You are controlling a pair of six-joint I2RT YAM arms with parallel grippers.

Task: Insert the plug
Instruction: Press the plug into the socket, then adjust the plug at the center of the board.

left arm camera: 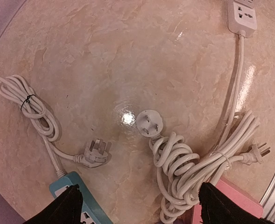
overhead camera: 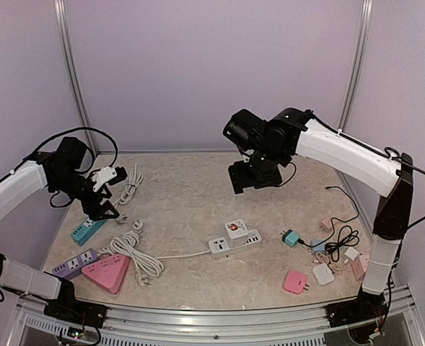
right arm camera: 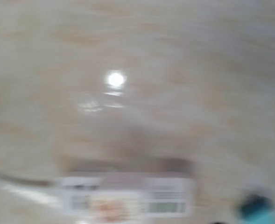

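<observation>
My left gripper [overhead camera: 102, 209] hangs open and empty above the table's left side. In the left wrist view its gripper [left arm camera: 144, 207] spans wide, its black fingertips [left arm camera: 67, 205] at the bottom corners. Between and ahead of them lie a round white plug [left arm camera: 149, 123] on a coiled white cable [left arm camera: 188, 172], and a three-prong white plug [left arm camera: 96, 152]. A teal power strip [left arm camera: 83, 207] lies by the left fingertip. The white power strip [overhead camera: 235, 243] lies mid-table and shows blurred in the right wrist view [right arm camera: 128, 198]. My right gripper [overhead camera: 244, 176] is raised behind it; its fingers do not show clearly.
A purple strip [overhead camera: 75, 264] and a pink strip [overhead camera: 106, 274] lie at the front left. A second bundled white cable [overhead camera: 129, 186] lies at the back left. A teal charger [overhead camera: 291, 238], a pink one [overhead camera: 295, 281], white ones [overhead camera: 322, 274] and black cables [overhead camera: 342, 234] lie at the right.
</observation>
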